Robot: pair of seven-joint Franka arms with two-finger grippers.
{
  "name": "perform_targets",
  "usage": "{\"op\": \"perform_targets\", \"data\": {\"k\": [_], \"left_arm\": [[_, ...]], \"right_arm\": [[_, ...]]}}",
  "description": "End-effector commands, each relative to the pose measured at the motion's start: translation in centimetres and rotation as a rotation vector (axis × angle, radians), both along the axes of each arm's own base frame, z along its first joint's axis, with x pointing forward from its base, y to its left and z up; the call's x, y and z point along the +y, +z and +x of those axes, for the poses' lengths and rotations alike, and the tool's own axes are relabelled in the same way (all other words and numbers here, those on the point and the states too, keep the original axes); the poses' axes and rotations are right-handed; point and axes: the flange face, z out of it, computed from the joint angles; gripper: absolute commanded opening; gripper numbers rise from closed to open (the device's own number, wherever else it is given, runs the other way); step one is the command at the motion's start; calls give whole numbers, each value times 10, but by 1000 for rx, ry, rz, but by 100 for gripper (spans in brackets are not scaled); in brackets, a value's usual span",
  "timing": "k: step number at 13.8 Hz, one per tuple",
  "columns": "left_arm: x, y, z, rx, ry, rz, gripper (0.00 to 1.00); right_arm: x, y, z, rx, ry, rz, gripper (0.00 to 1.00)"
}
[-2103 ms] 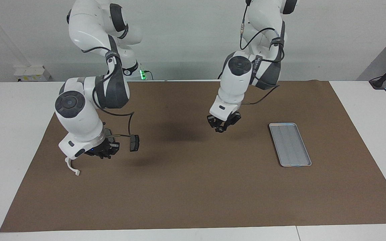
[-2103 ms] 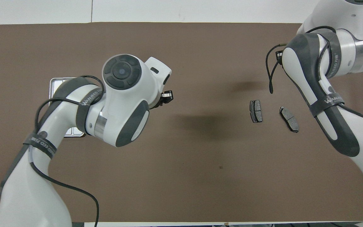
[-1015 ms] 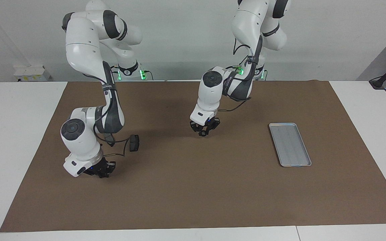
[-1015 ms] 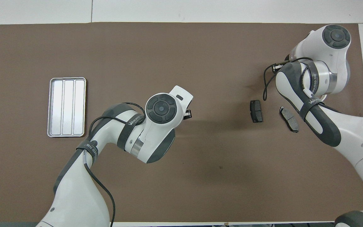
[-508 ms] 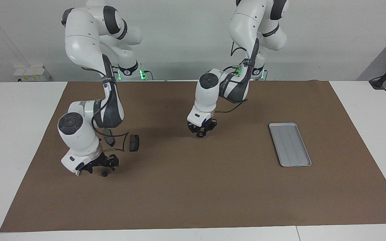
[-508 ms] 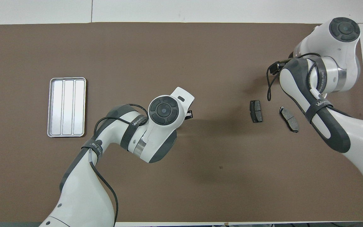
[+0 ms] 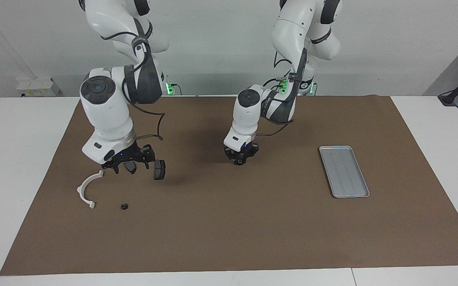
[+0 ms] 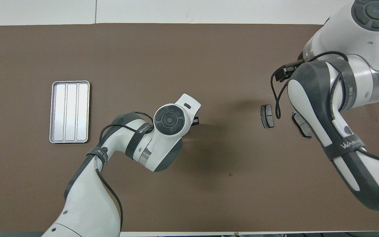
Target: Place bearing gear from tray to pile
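Note:
The small dark bearing gear (image 7: 124, 206) lies on the brown mat beside the white half-ring bracket (image 7: 88, 190), farther from the robots than the two dark brake pads (image 7: 158, 169). Together they form the pile. My right gripper (image 7: 127, 163) is open and empty, raised over the brake pad (image 8: 301, 124) nearest the bracket and partly hiding it. The silver tray (image 7: 344, 171) sits empty at the left arm's end, also in the overhead view (image 8: 69, 112). My left gripper (image 7: 240, 158) hangs low over the middle of the mat. In the overhead view the right arm hides the gear and bracket.
The brown mat (image 7: 229, 230) covers most of the white table. One brake pad (image 8: 267, 116) shows fully in the overhead view. The right arm's cable (image 7: 155, 123) loops above the pads.
The right gripper opened, left the bearing gear on the mat beside the bracket, then rose and drew back over the brake pads. The left gripper has moved sideways and down, close to the mat.

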Motion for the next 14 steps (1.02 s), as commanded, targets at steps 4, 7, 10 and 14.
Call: {"op": "perform_targets", "data": {"k": [4, 7, 10, 14], "left_arm": [[12, 19, 12, -21, -1, 20, 100], [85, 115, 56, -3, 16, 19, 100], [188, 200, 90, -12, -13, 46, 100], [345, 336, 96, -191, 47, 41, 100]], "right_arm": [[56, 36, -36, -5, -107, -8, 100], [84, 41, -47, -10, -169, 0, 100], [112, 43, -58, -16, -248, 18, 100], [174, 29, -78, -26, -414, 54, 100]]}}
